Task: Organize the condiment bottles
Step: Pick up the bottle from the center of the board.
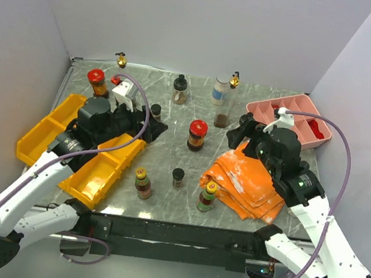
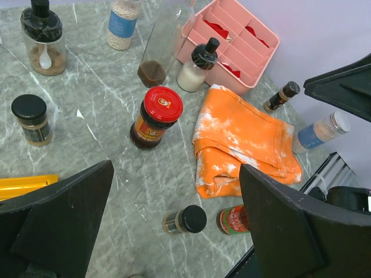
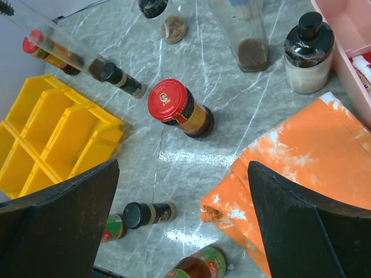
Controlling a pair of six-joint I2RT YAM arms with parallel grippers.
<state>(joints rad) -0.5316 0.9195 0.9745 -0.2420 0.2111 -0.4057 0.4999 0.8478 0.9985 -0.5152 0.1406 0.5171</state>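
- Hemming in the table (image 1: 169, 157) on the left, back and right, pale walls are standing at its edges, and the arms' bases are sitting along the near edge.
- The yellow bins (image 1: 48, 135) are taking up the left side and the pink tray (image 1: 267, 110) the back right corner. The orange cloth (image 1: 248, 186) is lying in front of the tray, so bare marble is showing mostly down the middle.
- The left gripper (image 2: 175, 191) is hanging over the bins' inner edge, jaws spread wide and holding nothing.
- The right gripper (image 3: 182, 174) is hanging over the cloth's back edge, jaws also wide apart and gripping nothing.
- The red-lidded jar (image 1: 197, 135) is standing upright mid-table, between the two grippers and ahead of both pairs of fingers, touching neither.
- The small black-capped bottle (image 1: 178, 177) is standing nearer the front, showing low between the fingers in both wrist views, apart from them.
- One yellow-capped bottle (image 1: 143, 183) is standing to its left, and a second yellow-capped bottle (image 1: 208, 196) at the cloth's near corner.
- Along the back, the other red-lidded jar (image 1: 97, 81), the gold-spout bottle (image 1: 121, 59), the spoon jar (image 1: 179, 88) and the tall bottle (image 1: 224, 110) are standing well apart from the jaws.
- The black-topped white jar (image 2: 197, 66) is standing just beside the tray's wall.
- The tray is holding red items (image 2: 217, 28) in several compartments; what they are cannot be told.
- The bottles in view are sitting on the marble, outside both containers.
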